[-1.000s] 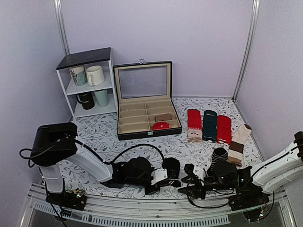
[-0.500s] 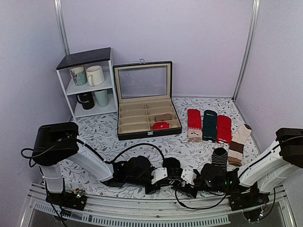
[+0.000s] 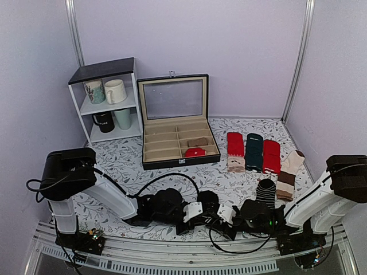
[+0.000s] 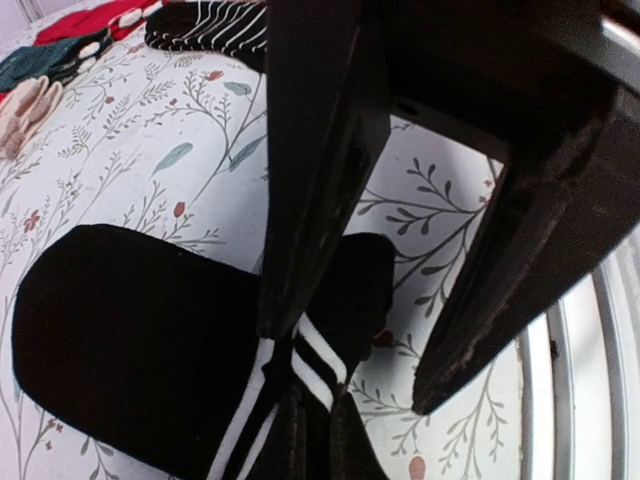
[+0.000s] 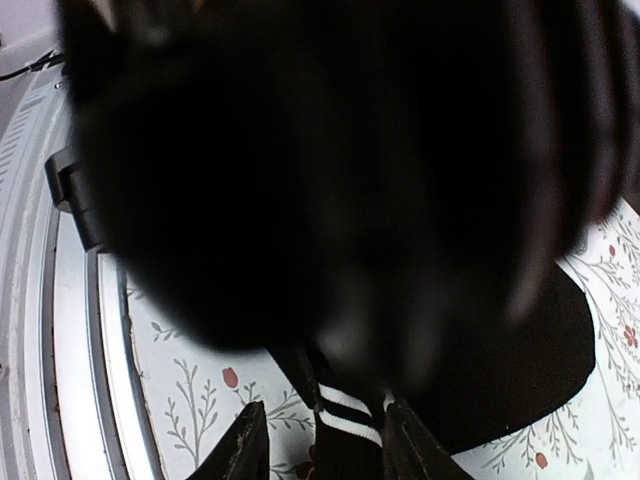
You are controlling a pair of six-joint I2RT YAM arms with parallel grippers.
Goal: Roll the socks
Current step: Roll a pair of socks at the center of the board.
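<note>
1. Right wrist view: a blurred dark mass close to the lens hides most of the scene. Below it, the right gripper has its fingers spread, with the white-banded cuff of the socks between them.
2. Left wrist view: the left gripper is closed on the black socks at the cuff. They lie flat on the floral table, near its front edge.
3. Beyond, spare socks lie in a row on the right.
4. Farthest back, an open case holds a red roll and a tan roll. A shelf holds four mugs.
</note>
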